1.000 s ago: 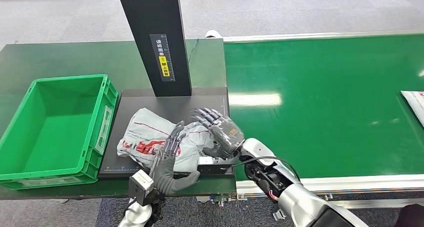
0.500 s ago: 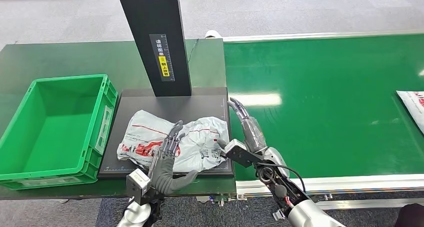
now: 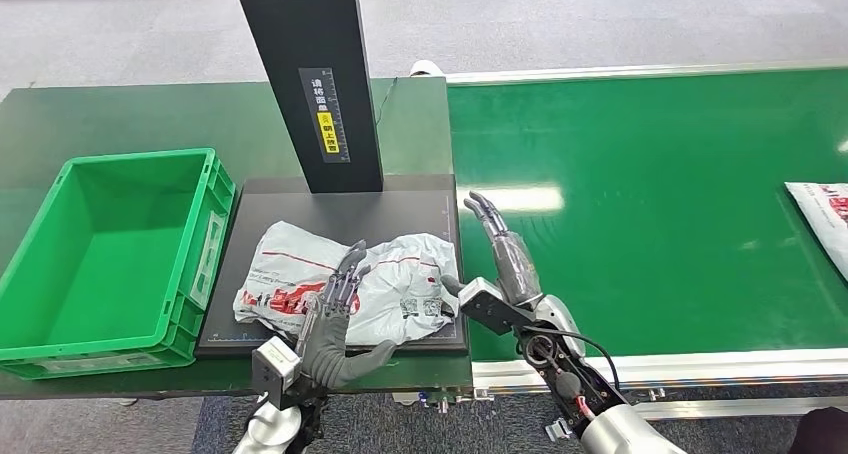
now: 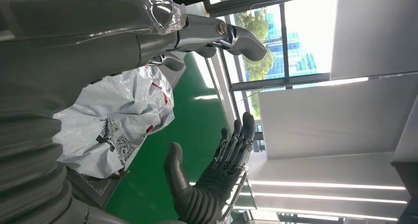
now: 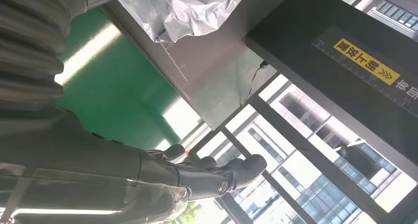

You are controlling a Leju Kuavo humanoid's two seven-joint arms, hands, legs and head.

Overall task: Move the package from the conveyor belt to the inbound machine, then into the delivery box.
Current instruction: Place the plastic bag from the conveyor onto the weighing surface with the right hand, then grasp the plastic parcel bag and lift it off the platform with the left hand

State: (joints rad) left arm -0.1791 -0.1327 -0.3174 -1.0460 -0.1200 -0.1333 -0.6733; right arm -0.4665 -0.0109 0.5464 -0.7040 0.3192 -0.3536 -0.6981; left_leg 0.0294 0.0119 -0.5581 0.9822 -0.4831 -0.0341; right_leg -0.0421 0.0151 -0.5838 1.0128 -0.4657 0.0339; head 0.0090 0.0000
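Since a second earlier, the right hand [image 3: 497, 257] had let go of the package [image 3: 345, 284] and swung off it to the belt side; it now stood just beside the package's near edge with its fingers straight and apart, holding nothing. The left hand [image 3: 333, 319] had barely shifted: it hovered at the package's front edge, fingers spread over the crumpled plastic, thumb out to the side, not gripping. Whether its fingertips touched the bag could not be told.

The package lay on the dark plate of the inbound machine [image 3: 330, 206], between the two hands, under the black post. So the first leg, belt to machine, looked finished, and the move into the green box [image 3: 213, 219] had not begun. That box sat well to the left of the left hand. The next move probably called for the left hand to close on the loose bag and carry it over the box wall. A second package [image 3: 822, 209] lay well beyond the right hand on the conveyor belt [image 3: 640, 174].
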